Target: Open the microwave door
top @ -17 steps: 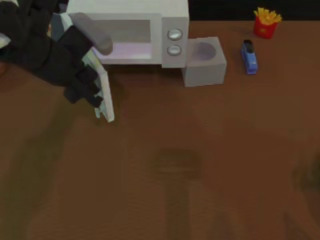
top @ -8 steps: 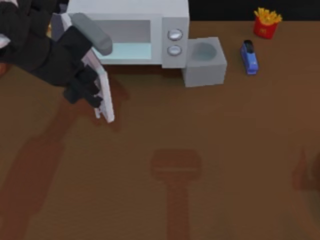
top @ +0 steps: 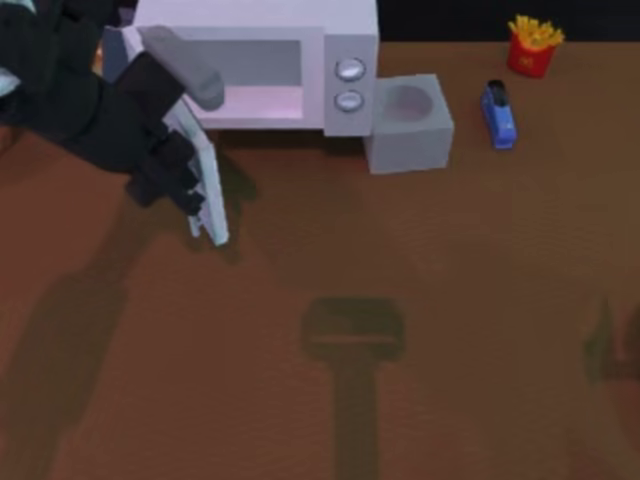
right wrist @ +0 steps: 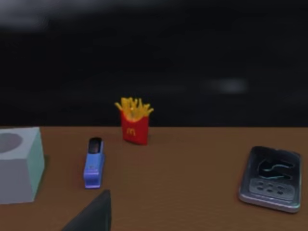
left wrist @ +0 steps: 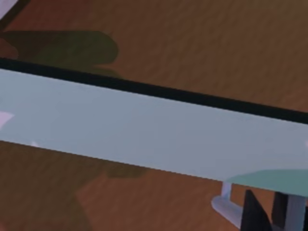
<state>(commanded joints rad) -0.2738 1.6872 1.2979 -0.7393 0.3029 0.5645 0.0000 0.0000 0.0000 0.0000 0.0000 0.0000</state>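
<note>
My left gripper (top: 190, 200) was clamped on the free edge of the microwave door (top: 205, 180), which stood swung wide out from the microwave (top: 300, 40) at the worktop's (top: 400, 300) far left edge. Right of the microwave sat a grey cube (top: 408, 122), then a blue stapler (top: 498, 114) and red fries box (top: 532, 46) toward the far right corner. My right gripper stayed out of sight

The microwave (top: 255, 62) stands at the table's (top: 420, 300) far left. Its door (top: 203, 180) juts toward the near side from the left front corner, with the left gripper (top: 178, 188) at its outer edge. Just right of the microwave sits a cube (top: 408, 122), then a stapler (top: 498, 114), with fries (top: 532, 45) behind it.
</note>
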